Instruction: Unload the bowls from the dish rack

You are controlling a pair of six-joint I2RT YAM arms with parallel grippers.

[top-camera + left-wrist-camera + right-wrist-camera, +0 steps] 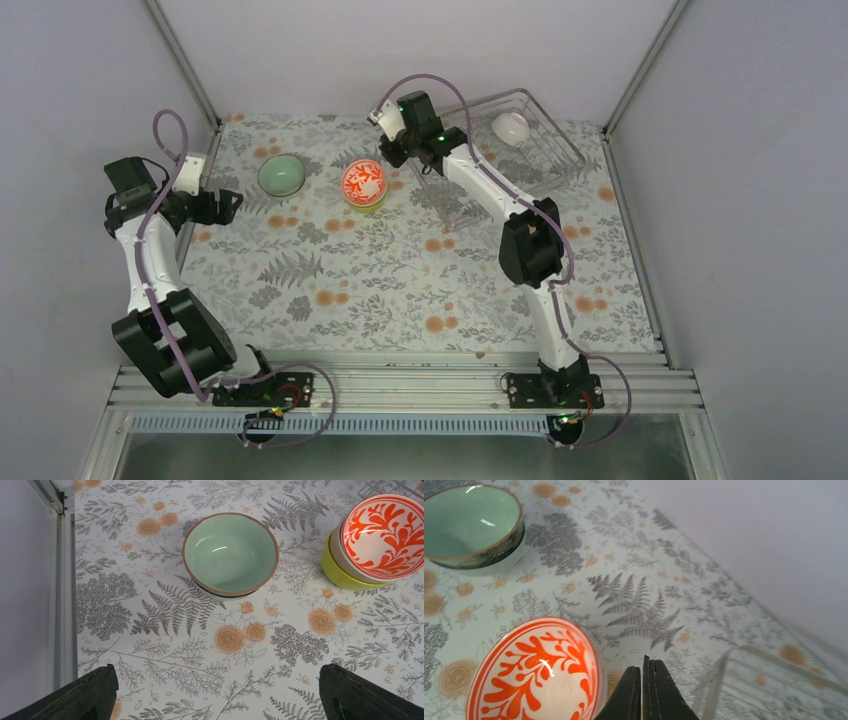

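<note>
Right gripper (pixel 644 664) pinched closed, nothing in it, just beside the red-orange bowl (pixel 536 672). That bowl sits nested in the yellow-green bowl (pixel 341 574). Left gripper (pixel 215 692) spread wide, empty, near the mint bowl (pixel 230 552). Count: 5 bowls, 4 out on the table (pixel 175 645), 1 white bowl (pixel 511 127) inside the single dish rack (pixel 562 145).

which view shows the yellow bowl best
Left wrist: the yellow bowl shows its side wall, with the red bowl nested in it. The top view gives only a yellow sliver; the right wrist shows just the red bowl.
</note>
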